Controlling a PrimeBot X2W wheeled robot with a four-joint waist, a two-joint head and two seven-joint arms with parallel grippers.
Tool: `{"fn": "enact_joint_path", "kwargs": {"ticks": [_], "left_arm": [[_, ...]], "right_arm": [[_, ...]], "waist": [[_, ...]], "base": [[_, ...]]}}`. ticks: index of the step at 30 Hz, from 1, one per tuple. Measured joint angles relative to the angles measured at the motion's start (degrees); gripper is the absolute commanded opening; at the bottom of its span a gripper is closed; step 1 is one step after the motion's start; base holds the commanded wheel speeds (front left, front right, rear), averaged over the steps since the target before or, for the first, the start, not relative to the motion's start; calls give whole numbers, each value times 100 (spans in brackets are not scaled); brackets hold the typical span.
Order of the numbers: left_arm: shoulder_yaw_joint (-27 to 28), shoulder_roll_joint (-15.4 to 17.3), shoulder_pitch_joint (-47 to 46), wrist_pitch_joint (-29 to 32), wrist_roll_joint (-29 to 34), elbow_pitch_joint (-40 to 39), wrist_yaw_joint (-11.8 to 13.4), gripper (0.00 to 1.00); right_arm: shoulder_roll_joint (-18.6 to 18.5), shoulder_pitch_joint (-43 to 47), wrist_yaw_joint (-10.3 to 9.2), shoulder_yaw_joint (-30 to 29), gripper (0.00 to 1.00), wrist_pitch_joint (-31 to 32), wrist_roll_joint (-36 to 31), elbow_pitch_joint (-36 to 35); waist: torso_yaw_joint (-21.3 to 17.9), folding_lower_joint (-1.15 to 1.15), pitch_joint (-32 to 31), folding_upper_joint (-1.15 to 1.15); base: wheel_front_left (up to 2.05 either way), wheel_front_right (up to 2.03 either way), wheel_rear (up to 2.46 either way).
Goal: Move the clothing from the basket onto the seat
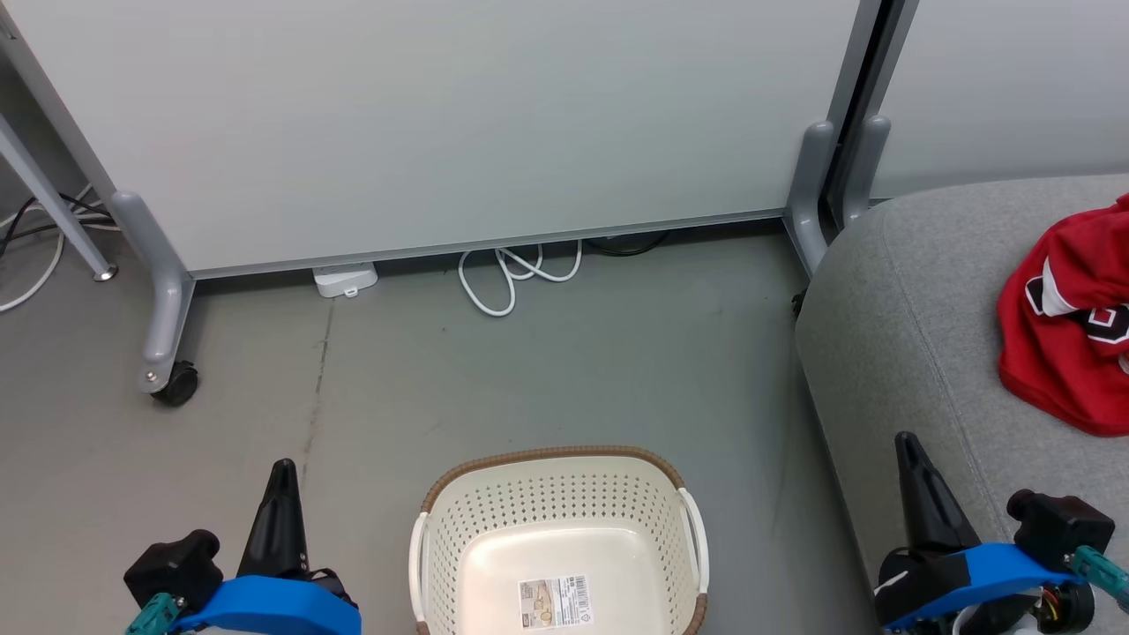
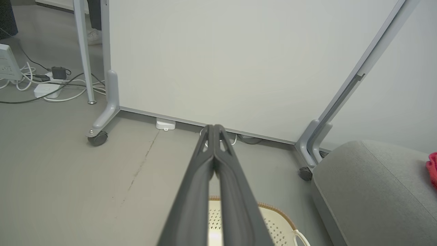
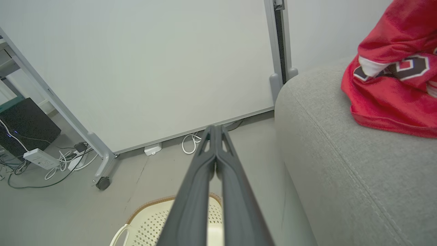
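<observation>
Grey floor (image 1: pixel 529 370): basket (image 1: pixel 556 503) empty, clothing (image 1: pixel 1072 326) heaped on seat (image 1: pixel 908 309), left gripper (image 1: pixel 283 472) and right gripper (image 1: pixel 907 445) clenched empty; task seemingly done.

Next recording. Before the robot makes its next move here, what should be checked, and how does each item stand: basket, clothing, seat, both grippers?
1. Cream-white perforated plastic basket with brown woven rim free of cloth: ok in the part that shows; a paper label lies on its bottom.
2. Red clothing with black-and-white lettering lying on the light-grey fabric seat: ok.
3. Whole heap resting on the seat: cannot tell; it runs past the head view's right edge.
4. Left gripper shut and holding nothing: ok.
5. Right gripper shut and holding nothing: ok.
</observation>
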Motion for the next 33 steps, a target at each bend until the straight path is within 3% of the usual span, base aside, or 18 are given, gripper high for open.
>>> {"fn": "enact_joint_path", "kwargs": {"ticks": [17,33], "left_arm": [[112,1,-90,410,-1745,-98,-15,0],[213,2,-165,725,-3017,-157,-23,0]], "right_arm": [[13,-11,0,-97,0,419,1748,-88],[27,-28,-1,-187,0,739,3025,-156]], "waist": [[-65,1,-29,0],[-122,0,-55,0]], "base": [[0,0,0],[0,0,0]]}}
